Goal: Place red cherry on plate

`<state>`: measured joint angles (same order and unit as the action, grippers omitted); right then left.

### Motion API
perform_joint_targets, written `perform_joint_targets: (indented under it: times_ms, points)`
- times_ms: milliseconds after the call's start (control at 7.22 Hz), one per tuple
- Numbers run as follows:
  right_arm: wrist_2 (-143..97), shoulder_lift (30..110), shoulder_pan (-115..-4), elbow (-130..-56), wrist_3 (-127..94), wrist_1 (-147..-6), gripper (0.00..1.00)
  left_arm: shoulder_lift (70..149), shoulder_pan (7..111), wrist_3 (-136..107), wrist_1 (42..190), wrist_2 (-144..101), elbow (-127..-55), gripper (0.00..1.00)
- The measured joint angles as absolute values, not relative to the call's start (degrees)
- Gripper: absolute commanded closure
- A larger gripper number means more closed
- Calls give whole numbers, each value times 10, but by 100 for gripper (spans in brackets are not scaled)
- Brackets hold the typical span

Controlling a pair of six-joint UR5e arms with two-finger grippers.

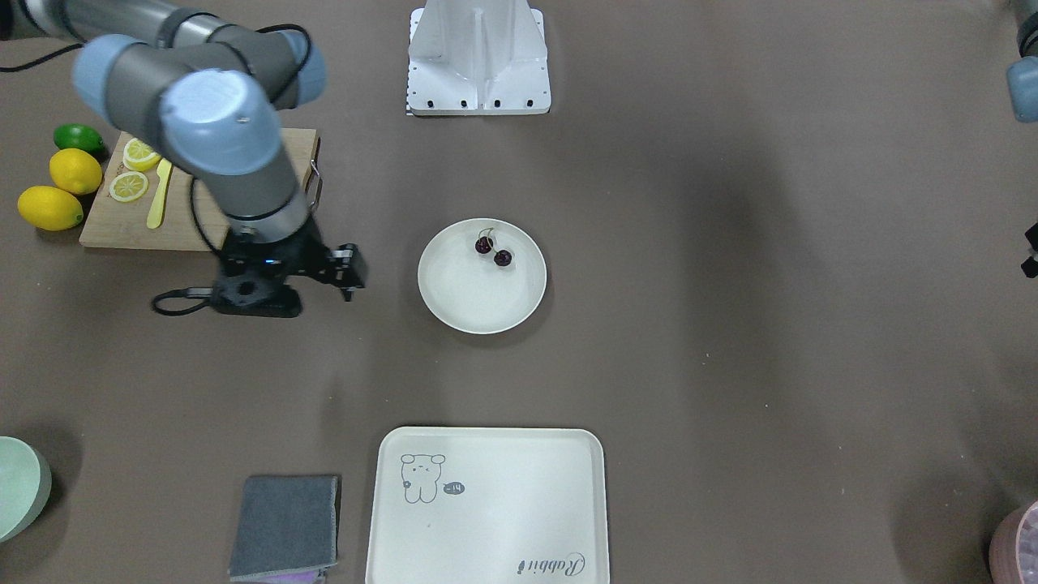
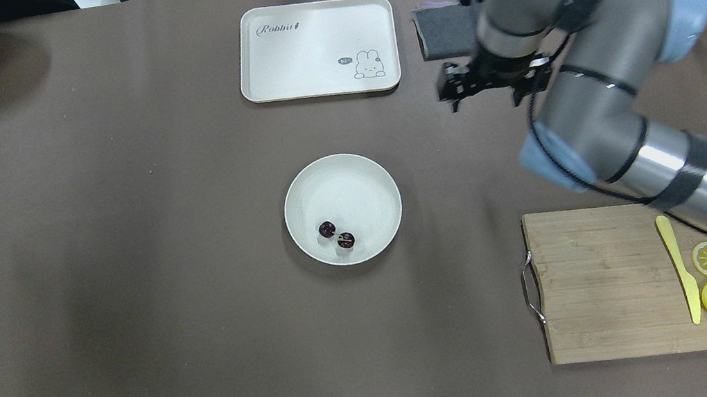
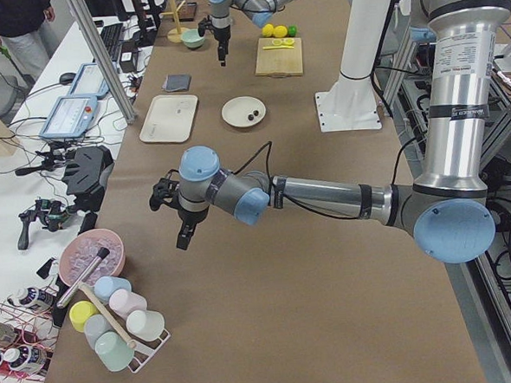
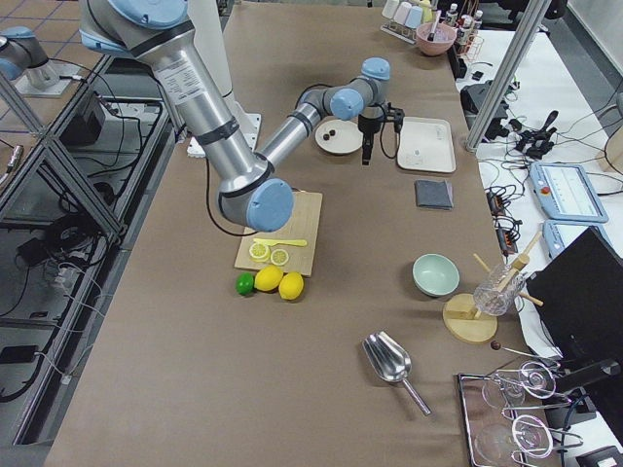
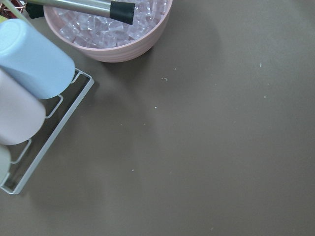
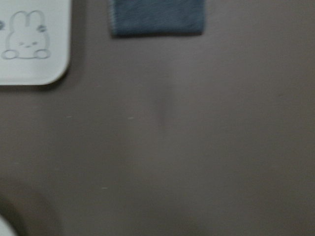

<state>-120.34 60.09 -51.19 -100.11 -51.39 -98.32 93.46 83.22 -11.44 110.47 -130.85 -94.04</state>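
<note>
The red cherry (image 1: 493,250), a pair of tiny dark glossy fruits joined by thin stems, lies inside the plate (image 1: 454,304), toward the robot's side of it. It shows again as the same cherry (image 2: 336,234) on the round cream plate (image 2: 364,176) in the overhead view. My right gripper (image 1: 349,280) hangs above bare table well clear of the plate, also seen as the right gripper (image 2: 452,94). Nothing hangs from it, and its jaws stand open. My left gripper (image 3: 184,235) hovers far off near the pink bowl; its jaws are open.
A cream tray with a drawing (image 2: 317,48) and a grey cloth (image 2: 444,31) lie beyond the plate. The cutting board (image 2: 619,285) carries lemon slices and a yellow knife, with lemons and a lime beside it. A pink bowl of ice (image 5: 118,29) and a cup rack sit under the left arm.
</note>
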Motion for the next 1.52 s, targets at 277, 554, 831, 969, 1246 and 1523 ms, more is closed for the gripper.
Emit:
perform_joint_targets:
  times_ms: [277,554,831,969,1246,1523]
  points:
    - [-1287,736,-676,-1032,-282,-990,0,935,879,-61,1050,-1339,-941,2]
    - [-1309,805,-800,-989,-88,-993,0,932,898,-45,1021,-1346,-939,2]
    - [-1318,836,-867,-934,17,-989,0,928,902,-42,1005,-1347,-936,2]
    - [-1327,851,-880,-925,31,-986,0,919,902,-42,1003,-1347,-937,2]
    - [-1334,866,-895,-923,36,-981,0,904,903,-43,1002,-1347,-940,2]
    - [-1334,869,-901,-923,36,-980,0,901,903,-44,1001,-1345,-941,2]
